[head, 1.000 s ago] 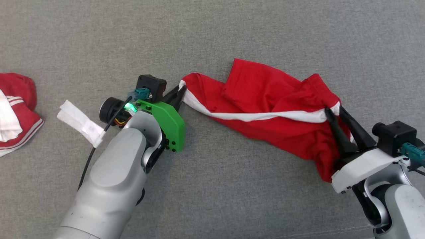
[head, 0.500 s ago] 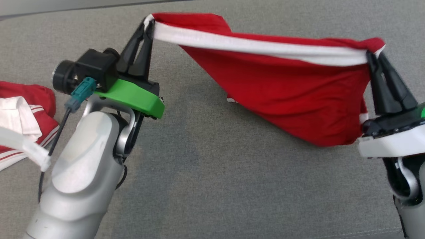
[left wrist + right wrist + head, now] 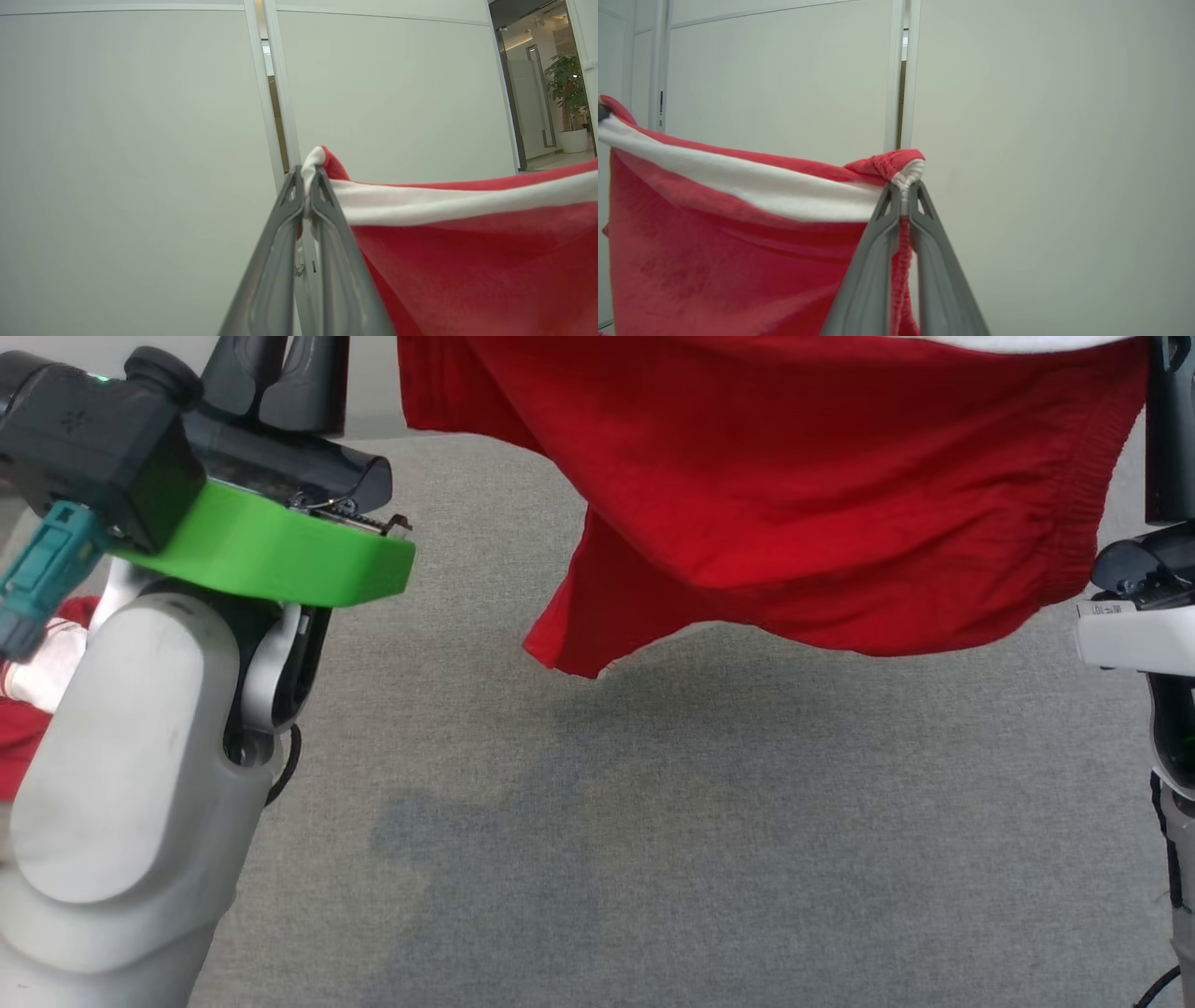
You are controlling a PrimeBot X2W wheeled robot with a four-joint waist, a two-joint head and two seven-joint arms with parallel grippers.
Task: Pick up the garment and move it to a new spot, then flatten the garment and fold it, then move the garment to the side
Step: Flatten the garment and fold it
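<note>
The garment [image 3: 803, 495] is a pair of red shorts with a white stripe down the side. It hangs in the air above the grey surface [image 3: 597, 840], stretched between my two arms. In the left wrist view my left gripper [image 3: 306, 179] is shut on the leg-hem end of the white stripe [image 3: 420, 203]. In the right wrist view my right gripper [image 3: 903, 189] is shut on a waistband corner of the garment [image 3: 738, 261]. My left gripper's fingertips lie beyond the top edge of the head view; the garment's lower hem dangles free above the surface.
Another red and white piece of clothing [image 3: 37, 700] lies at the left edge of the head view, partly behind my left arm. Pale wall panels [image 3: 140, 140] and a doorway with a potted plant [image 3: 565, 88] stand behind.
Both arms have risen, lifting the garment off the grey surface and pulling its side stripe taut. My right gripper closed on its corner. The head view has tilted with the lift.
</note>
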